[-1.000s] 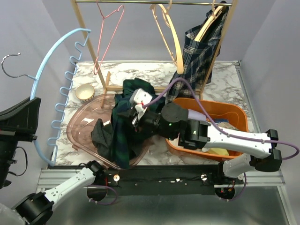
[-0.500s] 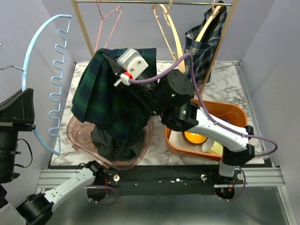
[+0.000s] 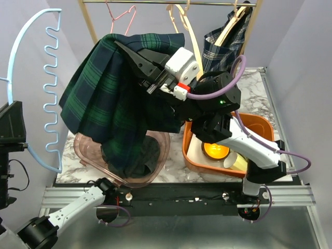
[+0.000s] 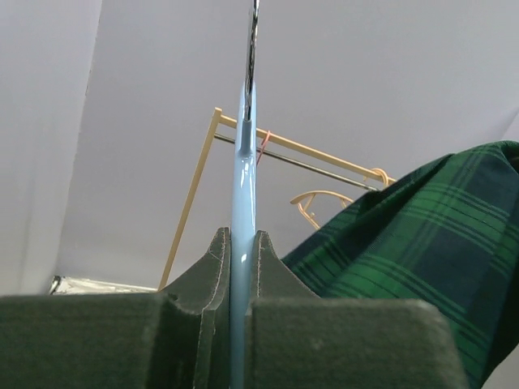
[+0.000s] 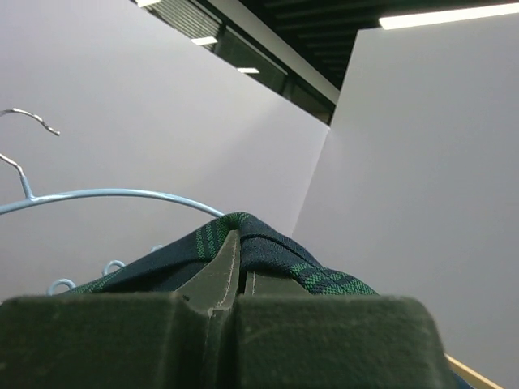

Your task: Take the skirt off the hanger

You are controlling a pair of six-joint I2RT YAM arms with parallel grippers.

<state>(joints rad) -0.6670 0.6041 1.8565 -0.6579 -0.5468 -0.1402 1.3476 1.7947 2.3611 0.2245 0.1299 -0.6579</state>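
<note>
Dark green plaid skirt [image 3: 104, 98] hangs raised above the pink tub [image 3: 84, 143], with its lower edge clear of the tub. The right gripper [image 5: 241, 243] is clamped on a fold at the top of the skirt, its fingers pressed together with fabric between them. The left gripper [image 4: 241, 247] is closed narrowly on the bar of the light blue hanger [image 3: 49, 67], which stands upright just left of the skirt; contact between the two cannot be determined. An orange bin [image 3: 259, 120] sits right of the tub.
</note>
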